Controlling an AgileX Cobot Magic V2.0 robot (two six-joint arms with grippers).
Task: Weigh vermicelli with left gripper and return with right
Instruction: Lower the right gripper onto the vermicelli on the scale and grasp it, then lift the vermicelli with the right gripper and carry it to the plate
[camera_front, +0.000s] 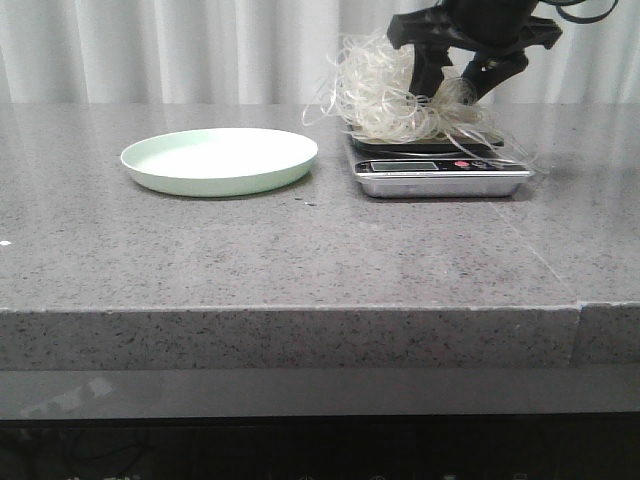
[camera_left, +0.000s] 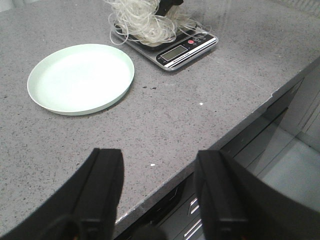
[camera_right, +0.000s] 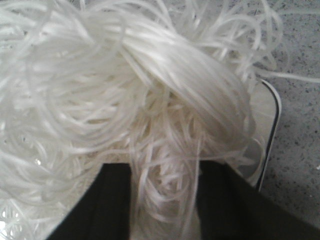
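Note:
The vermicelli (camera_front: 385, 95) is a fluffy whitish mound lying on a small silver kitchen scale (camera_front: 440, 178) at the back right; it also shows in the left wrist view (camera_left: 142, 20). My right gripper (camera_front: 450, 97) reaches down into the mound's right side. In its wrist view the black fingers stand apart with the right gripper (camera_right: 165, 170) straddling a bunch of vermicelli (camera_right: 140, 85) strands, not pinching them. My left gripper (camera_left: 159, 155) is open and empty over the table's near edge, well away from the scale (camera_left: 180, 50). It is out of the front view.
An empty pale green plate (camera_front: 220, 160) lies left of the scale, also seen in the left wrist view (camera_left: 80, 77). The grey stone table ends in a front edge (camera_left: 200, 150) under my left fingers. A white curtain hangs behind.

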